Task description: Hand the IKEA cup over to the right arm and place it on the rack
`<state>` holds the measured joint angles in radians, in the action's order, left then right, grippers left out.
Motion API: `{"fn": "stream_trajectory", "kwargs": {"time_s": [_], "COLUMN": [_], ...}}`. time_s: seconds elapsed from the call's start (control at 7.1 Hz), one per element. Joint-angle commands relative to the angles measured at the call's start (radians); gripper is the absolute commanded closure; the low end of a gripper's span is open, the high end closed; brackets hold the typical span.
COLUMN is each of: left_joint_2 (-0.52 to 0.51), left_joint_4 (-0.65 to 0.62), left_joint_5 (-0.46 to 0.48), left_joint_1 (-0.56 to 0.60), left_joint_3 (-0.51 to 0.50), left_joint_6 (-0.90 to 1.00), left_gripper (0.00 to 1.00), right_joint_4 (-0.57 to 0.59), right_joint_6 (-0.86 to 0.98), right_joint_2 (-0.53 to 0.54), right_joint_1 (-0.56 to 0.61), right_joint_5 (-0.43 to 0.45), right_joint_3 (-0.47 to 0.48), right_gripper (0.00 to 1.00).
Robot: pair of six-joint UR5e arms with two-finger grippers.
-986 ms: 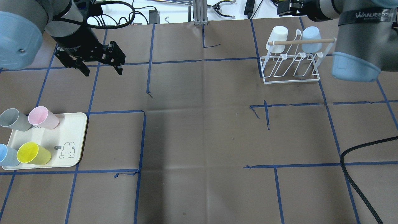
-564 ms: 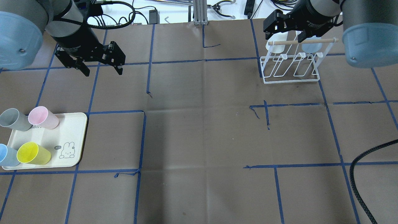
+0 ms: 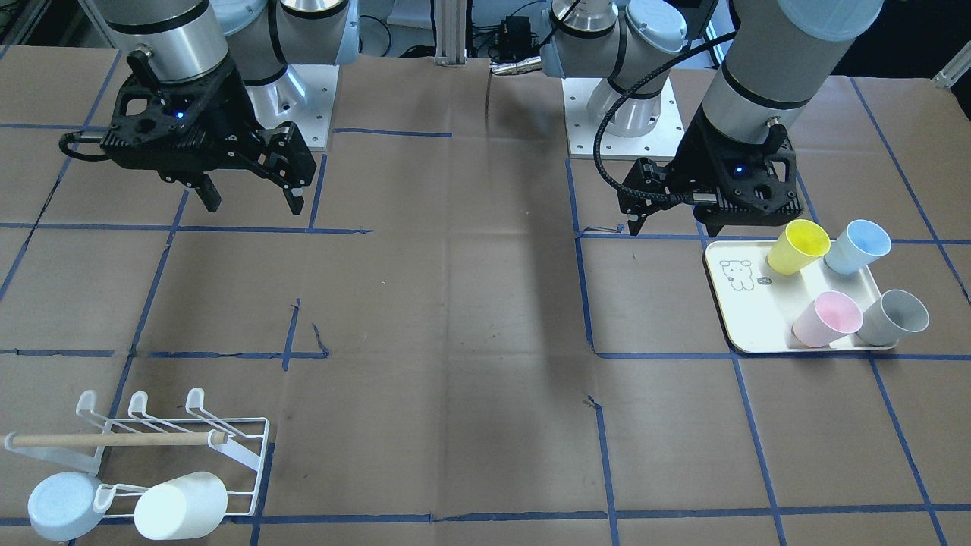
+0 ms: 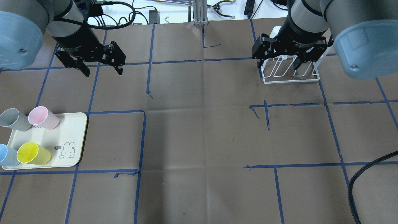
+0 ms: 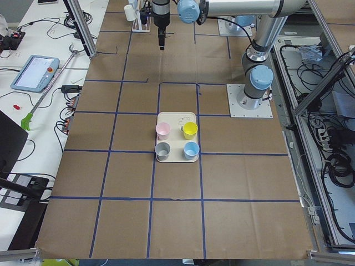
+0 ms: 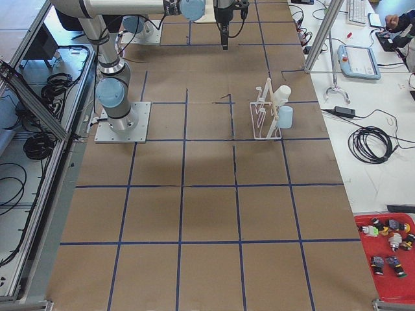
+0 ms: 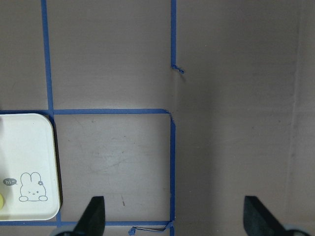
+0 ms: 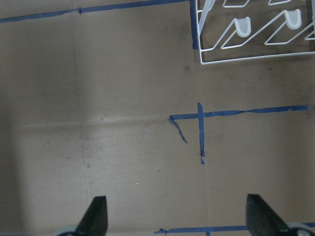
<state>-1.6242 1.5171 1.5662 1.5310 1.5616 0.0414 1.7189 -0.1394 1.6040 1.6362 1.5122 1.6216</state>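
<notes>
IKEA cups (image 4: pixel 33 153) stand on the tray (image 4: pixel 70 130). Left gripper (image 4: pixel 102 72) and right gripper (image 4: pixel 277 65) hang wide open, empty; the left must fetch one next.

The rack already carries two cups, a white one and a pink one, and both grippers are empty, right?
No. Beside the white cup on the rack hangs a light blue cup, not a pink one; the exterior front-facing view shows it. The left gripper and right gripper are empty.
</notes>
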Motion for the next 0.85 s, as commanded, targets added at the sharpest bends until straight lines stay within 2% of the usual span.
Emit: {"fn": "stream_trajectory", "kwargs": {"time_s": [0.0,0.7], "left_joint_2": [0.000,-0.002], "left_joint_4": [0.000,0.000], "left_joint_5": [0.000,0.000], "left_joint_1": [0.000,0.001], "left_joint_3": [0.000,-0.002], "left_joint_6": [0.000,0.000], "left_gripper": [0.01,0.01], "right_joint_4": [-0.019,-0.028], "right_joint_6": [0.010,0.015], "right_joint_2": [0.002,0.002], "right_joint_1": [-0.004,-0.003], "right_joint_5": [0.006,0.005], "right_joint_3": [0.000,0.001], "right_gripper": [0.00,0.00]}}
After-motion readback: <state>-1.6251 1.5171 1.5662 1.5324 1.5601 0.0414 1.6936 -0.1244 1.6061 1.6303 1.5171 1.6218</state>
